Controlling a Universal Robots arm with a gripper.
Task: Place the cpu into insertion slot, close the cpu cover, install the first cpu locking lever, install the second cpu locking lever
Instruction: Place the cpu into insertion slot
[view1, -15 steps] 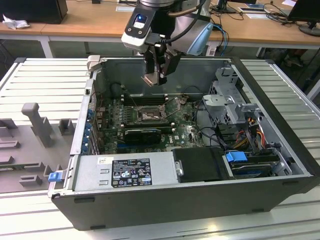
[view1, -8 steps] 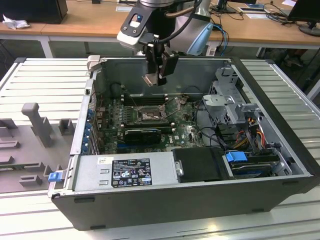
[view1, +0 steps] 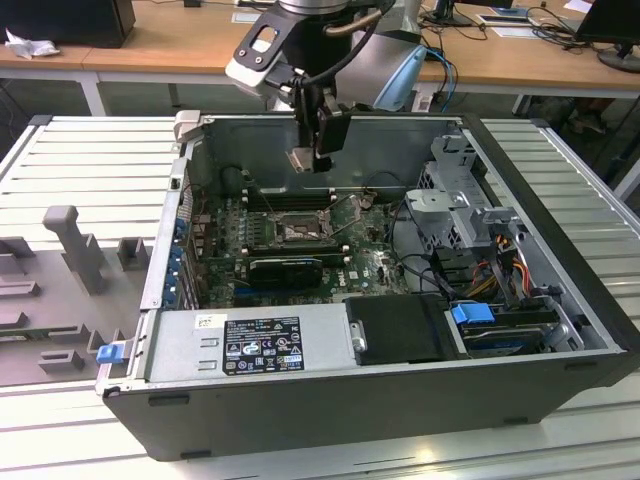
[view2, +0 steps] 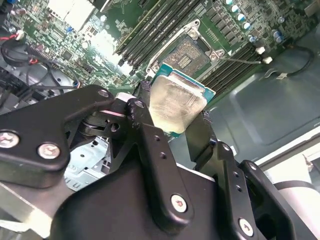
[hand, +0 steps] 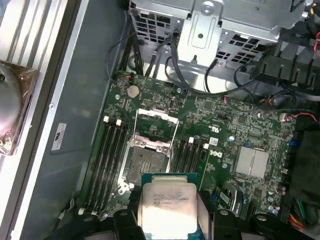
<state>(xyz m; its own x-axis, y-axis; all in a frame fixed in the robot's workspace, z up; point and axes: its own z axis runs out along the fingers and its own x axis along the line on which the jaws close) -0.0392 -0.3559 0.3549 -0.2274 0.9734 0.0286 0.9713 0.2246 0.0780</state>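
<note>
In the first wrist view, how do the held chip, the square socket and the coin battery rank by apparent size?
Largest: the cpu, though nearness to the camera inflates it.
Then the insertion slot.
Smallest: the coin battery.

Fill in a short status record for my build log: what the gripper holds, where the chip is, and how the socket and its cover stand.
gripper: the gripper is shut on the cpu, fingers on opposite edges
cpu position: in the air above the open computer case, clear of the motherboard
insertion slot: the insertion slot is empty, dark centre exposed
cpu cover: the cpu cover is swung open, off the slot
task progress: chip not yet seated
</note>
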